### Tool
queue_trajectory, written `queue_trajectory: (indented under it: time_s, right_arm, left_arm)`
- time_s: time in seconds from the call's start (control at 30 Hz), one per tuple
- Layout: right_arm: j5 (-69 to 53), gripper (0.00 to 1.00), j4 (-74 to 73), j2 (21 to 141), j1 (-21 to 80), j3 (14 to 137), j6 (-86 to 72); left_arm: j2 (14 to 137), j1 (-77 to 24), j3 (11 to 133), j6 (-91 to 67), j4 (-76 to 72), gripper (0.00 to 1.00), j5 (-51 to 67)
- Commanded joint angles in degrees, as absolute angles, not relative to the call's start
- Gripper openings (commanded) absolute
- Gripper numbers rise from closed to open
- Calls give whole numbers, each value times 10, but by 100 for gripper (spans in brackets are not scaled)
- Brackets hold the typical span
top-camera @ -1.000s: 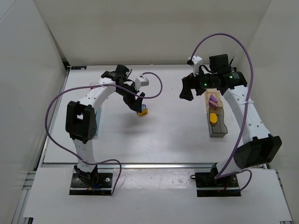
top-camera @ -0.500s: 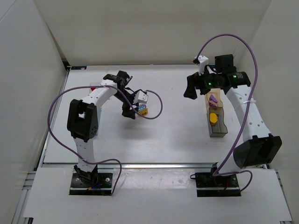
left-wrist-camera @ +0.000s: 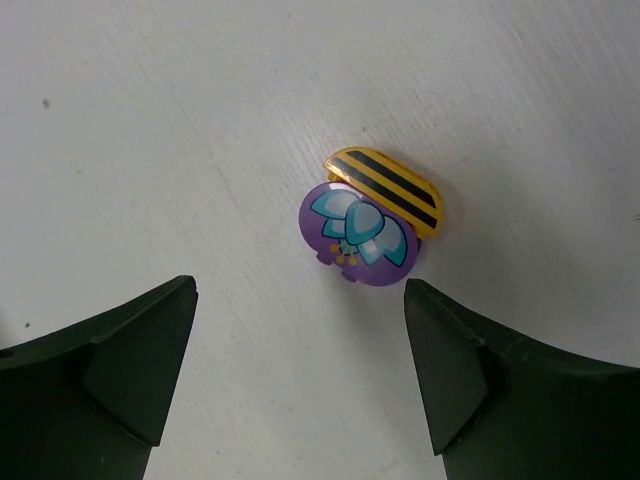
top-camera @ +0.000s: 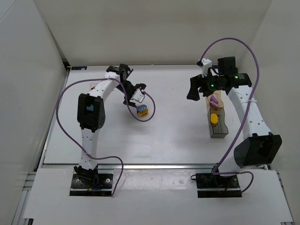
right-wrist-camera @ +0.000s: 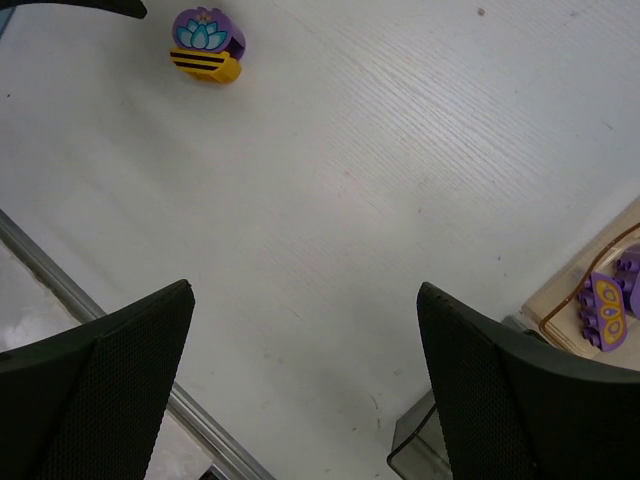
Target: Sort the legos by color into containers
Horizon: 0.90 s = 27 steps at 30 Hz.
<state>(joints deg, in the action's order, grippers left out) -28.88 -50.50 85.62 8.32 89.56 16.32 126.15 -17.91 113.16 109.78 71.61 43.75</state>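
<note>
And the left gripper (left-wrist-camera: 300, 300) is still empty; over the last second its black fingers (left-wrist-camera: 120, 370) stayed spread to full width and the arm drew back toward the far side of the table, so now they stand open and empty. The round purple brick with the blue lotus print (left-wrist-camera: 360, 235) lies flat on the white table (left-wrist-camera: 150, 120) out ahead of the jaws, clear of both; the yellow brick with black stripes (left-wrist-camera: 390, 185) is pressed against its far edge, and the two look joined as one piece. From above, that pair (top-camera: 143, 111) sits just beside the left wrist, well apart from the boxes on the right, and has barely shifted.

Over there the right gripper (right-wrist-camera: 305, 300) has edged back a little; it hangs spread wide with nothing in it, next to the tan open-topped box (top-camera: 208, 107) holding a purple brick (top-camera: 214, 99); the dark smoky transparent box (top-camera: 219, 133) touching it has a yellow brick (top-camera: 213, 118) inside.

So what do the open fingers mean? Probably a grip to come; the two-colour pair is not yet sorted, and it looks as though it must be pulled apart before purple goes to tan and yellow to smoky.
</note>
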Motion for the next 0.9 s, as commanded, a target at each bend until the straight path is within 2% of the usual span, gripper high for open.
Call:
queue_trajectory:
  time_s: [0.0,0.43,0.87]
  right_arm:
    - [-294,94,-498,836,68,894,154]
    - [-295,94,-495,819,29,876,138]
    - [-289,96,-488,831,19,882,139]
  left_arm:
    - [1283,-186,1170,1274,843,94,446]
    - [1362,-189,1244,1379,940,94,407]
    - [1350,-189,1187,1447,942,95,388]
